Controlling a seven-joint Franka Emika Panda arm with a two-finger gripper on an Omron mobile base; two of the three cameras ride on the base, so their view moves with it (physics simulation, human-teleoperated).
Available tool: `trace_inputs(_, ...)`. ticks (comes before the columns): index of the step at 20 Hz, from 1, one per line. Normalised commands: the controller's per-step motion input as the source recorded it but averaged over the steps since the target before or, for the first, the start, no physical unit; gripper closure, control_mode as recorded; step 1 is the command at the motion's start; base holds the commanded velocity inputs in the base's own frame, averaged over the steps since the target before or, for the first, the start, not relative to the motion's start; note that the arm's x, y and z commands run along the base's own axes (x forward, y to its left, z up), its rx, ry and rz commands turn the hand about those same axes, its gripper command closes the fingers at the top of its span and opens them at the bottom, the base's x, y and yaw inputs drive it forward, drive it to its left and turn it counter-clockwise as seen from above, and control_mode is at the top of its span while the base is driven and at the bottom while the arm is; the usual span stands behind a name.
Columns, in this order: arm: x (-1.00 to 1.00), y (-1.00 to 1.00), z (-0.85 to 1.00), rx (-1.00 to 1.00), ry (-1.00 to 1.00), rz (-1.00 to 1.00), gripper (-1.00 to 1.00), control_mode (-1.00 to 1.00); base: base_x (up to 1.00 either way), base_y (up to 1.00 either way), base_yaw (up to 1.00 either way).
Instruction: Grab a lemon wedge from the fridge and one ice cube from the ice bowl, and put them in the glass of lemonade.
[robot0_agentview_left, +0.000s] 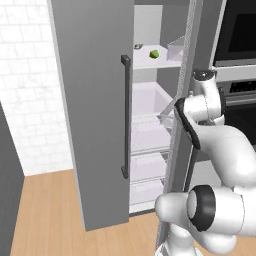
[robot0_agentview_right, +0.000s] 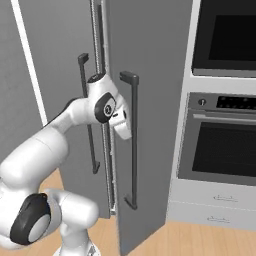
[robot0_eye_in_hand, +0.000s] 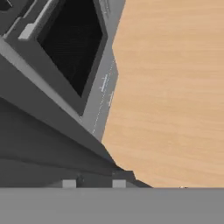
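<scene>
Fridge (robot0_agentview_left: 95, 115) standing with its right door swung partly open, dark vertical bar handle (robot0_agentview_left: 125, 117) on the door's edge, white shelves and clear drawers (robot0_agentview_left: 150, 135) visible inside. Lemon wedge (robot0_agentview_left: 154, 53) lying on an upper white shelf (robot0_agentview_left: 150, 62), small and bright green, well above the arm's wrist. White arm (robot0_agentview_left: 220, 150) rising from the lower right in the left base view, bent at the elbow, wrist reaching up to the edge of the right fridge door (robot0_agentview_left: 181, 120). From the right base view, same wrist tucked at the seam between the two grey doors, between the two dark handles (robot0_agentview_right: 133, 140). Oven column (robot0_agentview_right: 220, 120) just right of the fridge, black-fronted, with pale drawers below. Hand view looking down along the grey door face toward the wooden floor (robot0_eye_in_hand: 170, 87), oven front seen at a slant. Jaws (robot0_eye_in_hand: 93, 183) barely showing as two small tips at the bottom, close to the door edge; cannot tell whether spread, pressed together or pinching anything
</scene>
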Motion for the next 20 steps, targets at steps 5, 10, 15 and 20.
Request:
trace_inputs(5,-0.71,-1.0,0.0,0.14,0.0,-0.33,1.0,-1.0,0.0,0.0,0.0)
trace_inputs(10,-0.53,-0.81,0.04,0.1,0.0,-0.27,1.0,-1.0,0.0,0.0,0.0)
trace_inputs(15,-0.97,-0.02,0.75,0.02,-0.08,0.0,1.0,-1.0,0.0,0.0,0.0)
trace_inputs(20,-0.99,0.16,0.98,-0.01,-0.07,0.11,1.0,-1.0,0.0,0.0,0.0)
